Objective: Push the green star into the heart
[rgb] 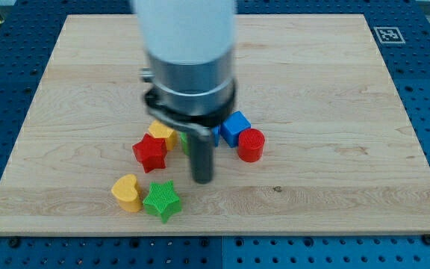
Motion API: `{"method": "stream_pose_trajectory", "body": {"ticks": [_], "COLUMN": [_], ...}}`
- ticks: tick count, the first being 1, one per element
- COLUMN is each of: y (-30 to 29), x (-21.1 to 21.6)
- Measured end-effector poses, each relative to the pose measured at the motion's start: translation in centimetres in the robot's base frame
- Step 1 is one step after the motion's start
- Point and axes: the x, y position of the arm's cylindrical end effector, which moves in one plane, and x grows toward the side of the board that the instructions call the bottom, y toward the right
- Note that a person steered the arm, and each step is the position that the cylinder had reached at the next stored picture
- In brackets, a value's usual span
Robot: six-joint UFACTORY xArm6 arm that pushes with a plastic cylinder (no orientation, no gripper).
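The green star lies near the board's bottom edge, left of centre. The yellow heart sits just to its left, touching it or nearly so. My tip is the lower end of the dark rod, up and to the right of the green star, with a small gap between them. The arm's white and grey body hides the middle of the board above the rod.
A red star and a yellow block lie left of the rod. A blue cube and a red cylinder lie to its right. A sliver of a green block shows behind the rod. The wooden board rests on a blue pegboard.
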Motion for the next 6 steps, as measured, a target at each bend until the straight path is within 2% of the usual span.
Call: {"method": "stream_pose_trajectory", "body": {"ticks": [1,2,3,5,6], "y": [3.4,3.4,-0.5,-7.6,-8.3], "x": [2.9,6.2,6.6,3.3,3.3]}}
